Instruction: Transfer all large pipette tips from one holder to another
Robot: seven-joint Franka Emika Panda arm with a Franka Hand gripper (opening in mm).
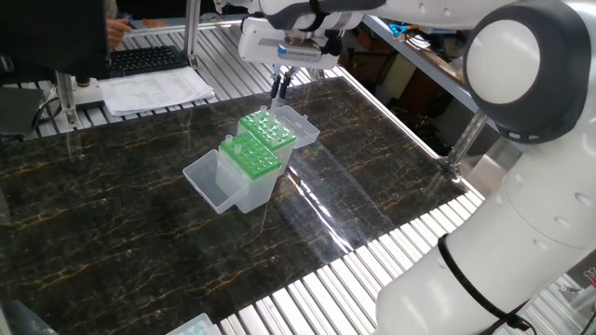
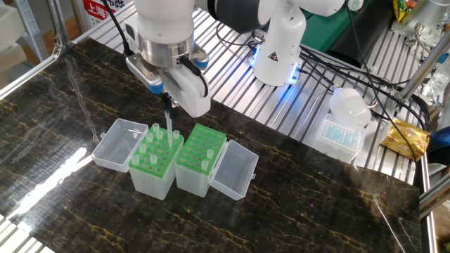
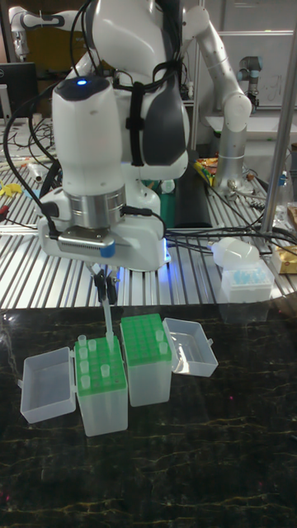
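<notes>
My gripper (image 2: 167,107) is shut on one large pipette tip (image 2: 169,128), which hangs upright from the fingers. Its lower end reaches the back row of the left green-topped holder (image 2: 153,171), where several more tips (image 2: 144,150) stand. I cannot tell whether the held tip sits in a hole. The right holder (image 2: 200,158) carries two tips near its front. In the tall fixed view the gripper (image 3: 105,289) holds the tip (image 3: 108,322) above the left holder (image 3: 102,388). The one fixed view shows the gripper (image 1: 278,82) over the farther holder (image 1: 270,130).
Each holder's clear lid lies open on the table, one to the left (image 2: 117,144) and one to the right (image 2: 234,169). An open tip box (image 2: 341,133) stands on the slatted bench at the right. Cables and the robot base (image 2: 278,49) lie behind.
</notes>
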